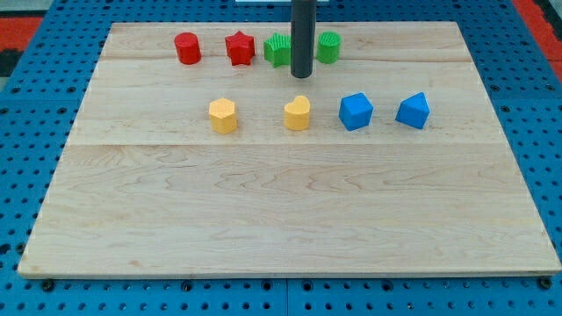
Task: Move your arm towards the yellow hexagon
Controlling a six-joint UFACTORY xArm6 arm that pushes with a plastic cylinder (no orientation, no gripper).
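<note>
While my tip (301,75) sits between the green blocks (277,50), the approach looks barely begun.
Yellow hexagon (223,115) lies well apart at 8 o'clock; no fingers exist, so their state cannot be told.

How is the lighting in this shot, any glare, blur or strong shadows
Camera view: even, soft light, no glare on the board; blocks such as the yellow hexagon cast only faint shadows; everything looks sharp, including my tip; the board's sides taper toward the view's top from perspective.

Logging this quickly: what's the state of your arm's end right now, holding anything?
No claw, nothing held: my tip sits between the two green blocks, above the yellow heart, up-right of the yellow hexagon.
</note>
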